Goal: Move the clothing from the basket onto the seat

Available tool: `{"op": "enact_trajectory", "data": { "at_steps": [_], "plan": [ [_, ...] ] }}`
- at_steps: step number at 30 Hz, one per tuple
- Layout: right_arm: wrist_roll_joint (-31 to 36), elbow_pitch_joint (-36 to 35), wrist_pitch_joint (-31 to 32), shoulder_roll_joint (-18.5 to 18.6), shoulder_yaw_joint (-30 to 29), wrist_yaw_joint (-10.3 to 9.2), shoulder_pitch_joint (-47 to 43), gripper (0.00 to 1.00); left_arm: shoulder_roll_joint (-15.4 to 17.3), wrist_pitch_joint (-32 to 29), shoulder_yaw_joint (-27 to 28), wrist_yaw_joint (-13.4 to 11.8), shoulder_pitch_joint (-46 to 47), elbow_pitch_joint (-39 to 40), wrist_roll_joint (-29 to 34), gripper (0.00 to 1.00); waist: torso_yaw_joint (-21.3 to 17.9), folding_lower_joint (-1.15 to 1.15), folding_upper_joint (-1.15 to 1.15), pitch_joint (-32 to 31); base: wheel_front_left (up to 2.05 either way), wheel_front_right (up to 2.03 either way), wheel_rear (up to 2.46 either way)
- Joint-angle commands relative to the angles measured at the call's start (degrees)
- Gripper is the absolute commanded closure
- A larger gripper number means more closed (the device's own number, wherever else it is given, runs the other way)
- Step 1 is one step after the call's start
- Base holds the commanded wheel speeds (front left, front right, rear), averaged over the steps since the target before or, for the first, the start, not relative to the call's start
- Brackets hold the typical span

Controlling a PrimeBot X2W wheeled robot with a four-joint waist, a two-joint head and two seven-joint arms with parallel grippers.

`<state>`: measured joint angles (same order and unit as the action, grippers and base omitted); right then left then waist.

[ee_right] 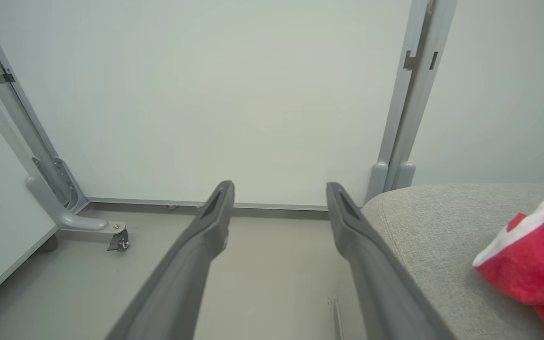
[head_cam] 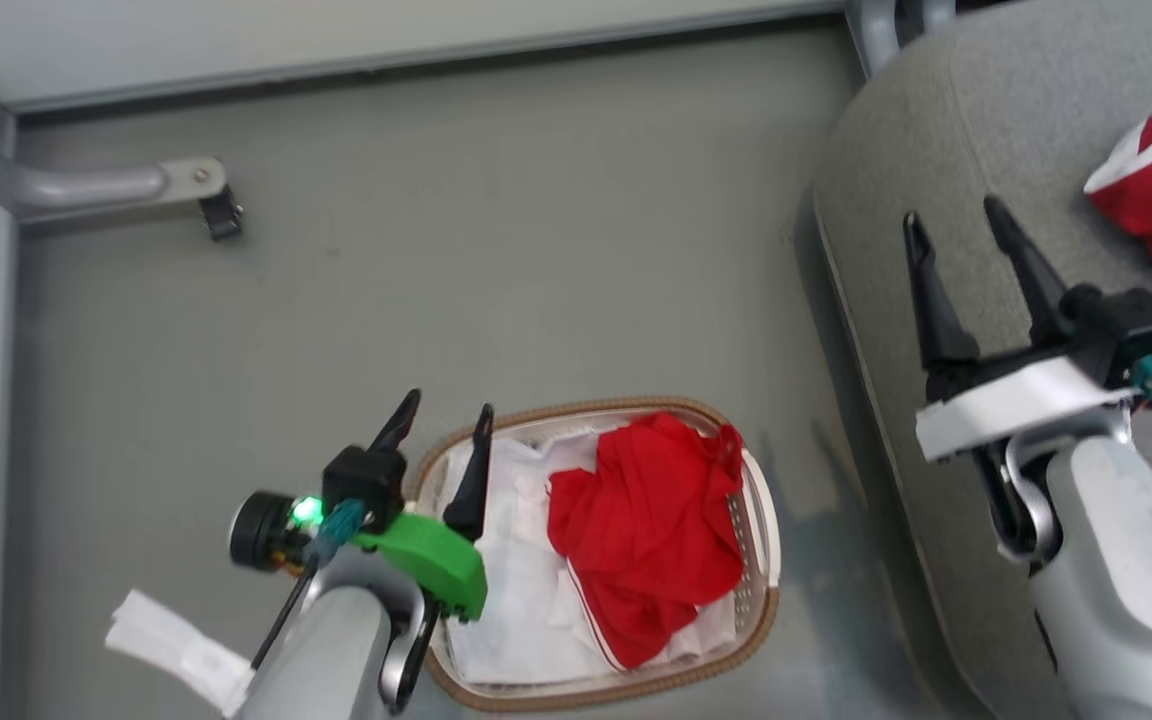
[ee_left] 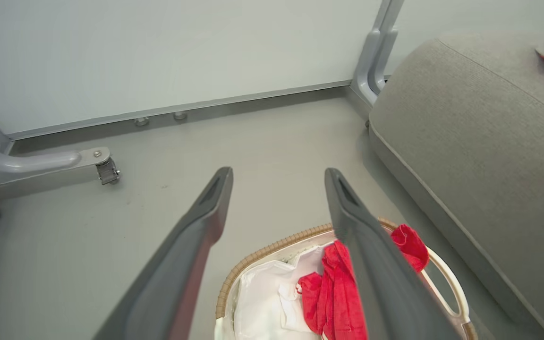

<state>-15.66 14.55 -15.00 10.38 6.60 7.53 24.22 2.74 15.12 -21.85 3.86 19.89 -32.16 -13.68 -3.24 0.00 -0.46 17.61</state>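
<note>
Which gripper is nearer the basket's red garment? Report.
Left: left gripper hangs at the brown-rimmed white basket's edge beside the crumpled red garment; right gripper sits over the grey fabric seat.

This looks like a robot test lab staged as a corner of a home. Plain pale partition panels (ee_right: 253,94) sit in grey metal frames (ee_right: 406,118) with a caster foot (ee_right: 120,242) on a smooth grey floor (head_cam: 486,250). A grey sofa seat (head_cam: 986,120) and a laundry basket (head_cam: 751,540) serve as household props.

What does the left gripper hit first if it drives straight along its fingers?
The open left gripper likely meets bare grey floor beyond the oval white brown-rimmed basket, short of the pale wall; depth unclear.
</note>
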Motion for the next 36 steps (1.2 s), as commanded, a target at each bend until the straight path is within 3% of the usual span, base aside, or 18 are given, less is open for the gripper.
{"op": "enact_trajectory", "data": {
  "at_steps": [1, 13, 26, 36],
  "plan": [
    [-0.5, -0.9, -0.3, 0.0, -0.1, -0.08, 2.0, 0.0, 0.3, 0.0, -0.7, 0.5, 3.3, -1.3, 0.3, 0.0, -6.0, 0.0, 0.46, 8.6, 0.0, 0.0, 0.0],
    [-1.6, -6.0, -0.3, -1.8, 0.5, -0.08, 9.9, 0.0, 0.4, 0.0, -9.5, 2.3, 16.4, -16.8, -0.4, 0.0, -12.1, 0.0, 0.46, 20.5, 0.0, 0.0, 0.0],
    [-1.6, -7.6, -0.3, -3.4, 1.2, -0.08, 12.1, 0.0, 0.3, -0.2, -17.5, 3.2, 24.4, -30.9, -5.2, 0.0, -15.4, 0.0, 0.46, 29.2, 0.0, 0.0, 0.0],
    [-0.7, -7.6, -0.3, -4.2, 2.2, -0.08, 12.6, 0.0, 0.4, -2.7, -29.6, 3.6, 27.9, -36.2, -1.5, 0.0, -16.5, 0.0, 0.46, 32.9, 0.0, 0.0, 0.0]
  ]
}}
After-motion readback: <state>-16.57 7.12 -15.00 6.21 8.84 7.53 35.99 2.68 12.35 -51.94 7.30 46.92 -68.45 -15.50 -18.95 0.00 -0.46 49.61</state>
